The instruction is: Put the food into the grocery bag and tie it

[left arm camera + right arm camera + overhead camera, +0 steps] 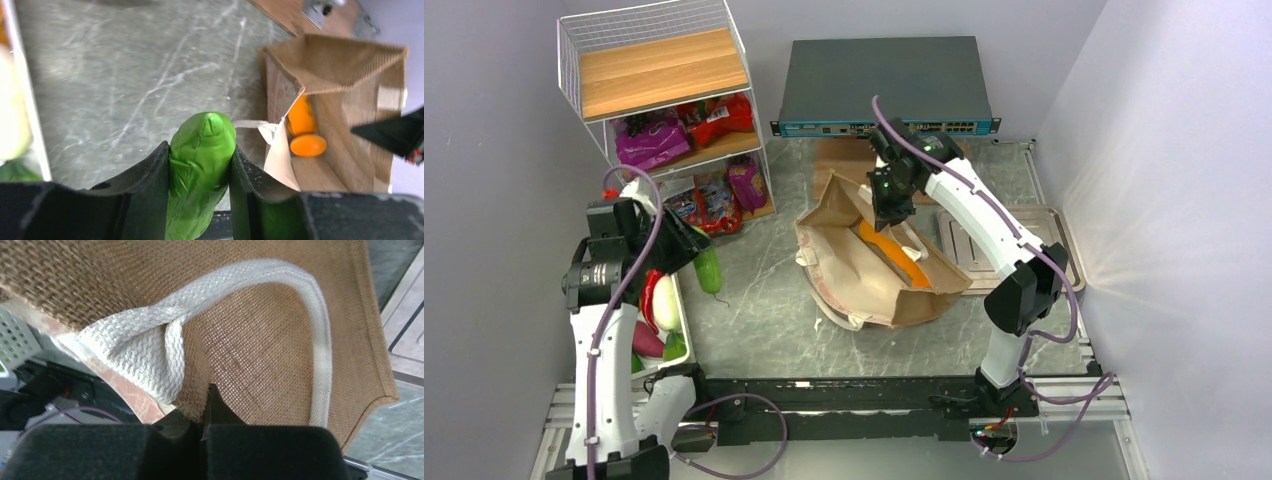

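The tan grocery bag (864, 285) stands upright mid-table, its mouth held up. An orange carrot-like piece (892, 255) lies inside it. The left wrist view shows it as two orange pieces (305, 131) in the open bag (330, 70). My right gripper (890, 218) is shut on the bag's upper rim (240, 355), beside a cream looped handle (150, 347). My left gripper (696, 250) hangs left of the bag, above the table, shut on a glossy green vegetable (201, 155) that sticks out past the fingers (150, 175).
A white wire shelf (664, 90) at the back left holds red packets (719, 118) and purple packets (652, 140). A dark network box (884, 85) stands behind the bag. A white basket (682, 300) of vegetables sits by the left arm, and a metal tray (1054, 250) lies on the right.
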`<state>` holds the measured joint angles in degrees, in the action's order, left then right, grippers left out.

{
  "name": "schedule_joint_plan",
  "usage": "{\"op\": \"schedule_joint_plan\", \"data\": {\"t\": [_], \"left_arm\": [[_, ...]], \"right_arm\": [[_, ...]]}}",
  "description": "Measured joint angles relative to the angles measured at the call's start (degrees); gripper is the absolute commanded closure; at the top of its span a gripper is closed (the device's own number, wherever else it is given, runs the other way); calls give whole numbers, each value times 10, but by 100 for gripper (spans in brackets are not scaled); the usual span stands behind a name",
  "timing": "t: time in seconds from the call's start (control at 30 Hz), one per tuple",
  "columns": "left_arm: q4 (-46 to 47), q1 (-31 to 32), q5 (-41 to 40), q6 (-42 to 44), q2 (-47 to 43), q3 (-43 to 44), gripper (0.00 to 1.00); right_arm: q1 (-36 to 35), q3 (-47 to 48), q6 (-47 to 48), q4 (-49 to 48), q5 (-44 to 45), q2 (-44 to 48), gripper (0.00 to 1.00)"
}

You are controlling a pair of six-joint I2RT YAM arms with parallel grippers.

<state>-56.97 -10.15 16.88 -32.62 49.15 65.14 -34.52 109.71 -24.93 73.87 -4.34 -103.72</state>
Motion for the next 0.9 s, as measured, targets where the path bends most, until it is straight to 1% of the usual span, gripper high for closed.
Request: {"op": "schedule_joint_plan", "data": {"t": [0.13, 0.27, 0.5, 0.6, 0.7, 0.8, 0.9], "left_arm": [[35, 56, 35, -2, 25, 10, 100], [68, 111, 58, -12, 53, 25, 100], [104, 207, 63, -33, 100, 72, 100], [129, 244, 60, -56, 117, 78, 100], [135, 280, 48, -87, 149, 94, 100], [150, 322, 27, -134, 204, 127, 100], [174, 357, 10, -189, 244, 137, 100]], "right_arm": [[34, 20, -26, -2, -1, 0, 100], [58, 14, -49, -15, -4, 0, 100], [56, -3, -64, -33, -24, 0, 100], [59, 12, -64, -28, -28, -6, 100], [76, 38, -64, -16, -38, -15, 100], [101, 41, -64, -14, -40, -16, 100], [122, 41, -65, -8, -48, -16, 100]]}}
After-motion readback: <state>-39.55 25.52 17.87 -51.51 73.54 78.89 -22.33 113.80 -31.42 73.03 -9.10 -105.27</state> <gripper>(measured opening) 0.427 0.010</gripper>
